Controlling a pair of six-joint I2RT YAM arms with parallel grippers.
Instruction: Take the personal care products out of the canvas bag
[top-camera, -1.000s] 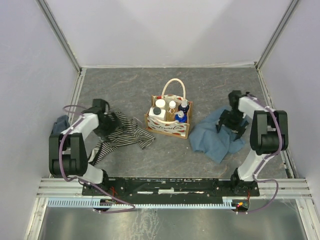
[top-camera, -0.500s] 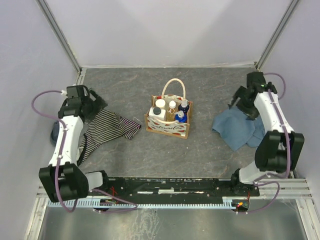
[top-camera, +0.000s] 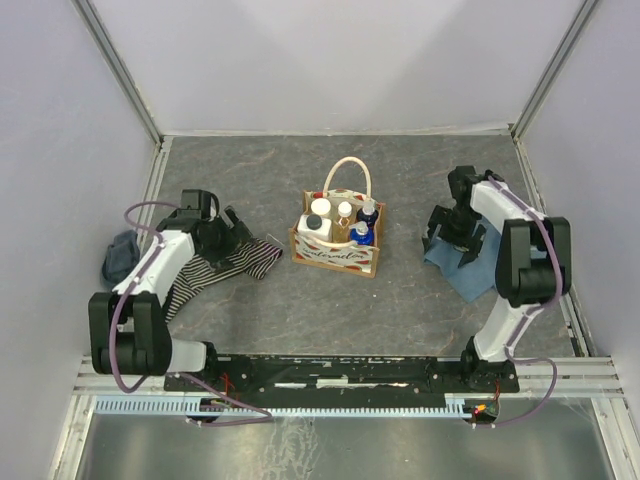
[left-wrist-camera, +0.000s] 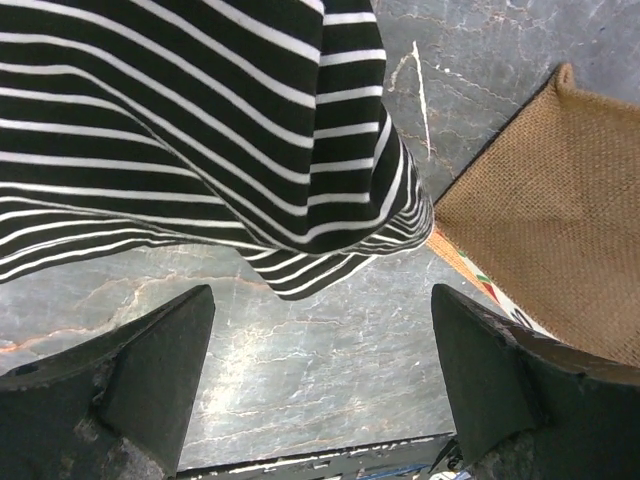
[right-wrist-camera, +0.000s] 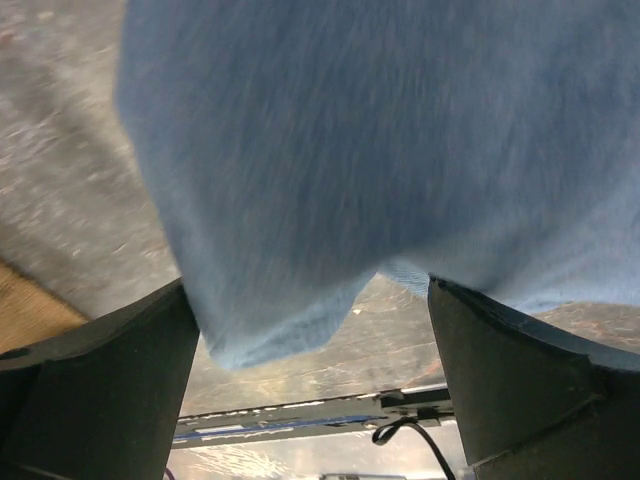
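The tan canvas bag (top-camera: 337, 248) with cream looped handles stands mid-table. It holds several bottles: a white one with a dark cap (top-camera: 314, 226), a small pale one (top-camera: 344, 211) and blue ones (top-camera: 364, 232). The bag's corner shows in the left wrist view (left-wrist-camera: 560, 220). My left gripper (top-camera: 238, 229) is open and empty, left of the bag, over the striped garment (top-camera: 222, 265), which also shows in the left wrist view (left-wrist-camera: 190, 130). My right gripper (top-camera: 447, 235) is open and empty, right of the bag, over the blue cloth (top-camera: 470, 262), which fills the right wrist view (right-wrist-camera: 380, 150).
A dark grey bundle (top-camera: 120, 256) lies at the far left by the wall. The enclosure walls and metal rails (top-camera: 158, 180) frame the grey table. The base rail (top-camera: 340, 375) runs along the near edge.
Both arms have swung back inward toward the bag from their outer positions. The striped garment and blue cloth lie bunched nearer their sides than a second ago.
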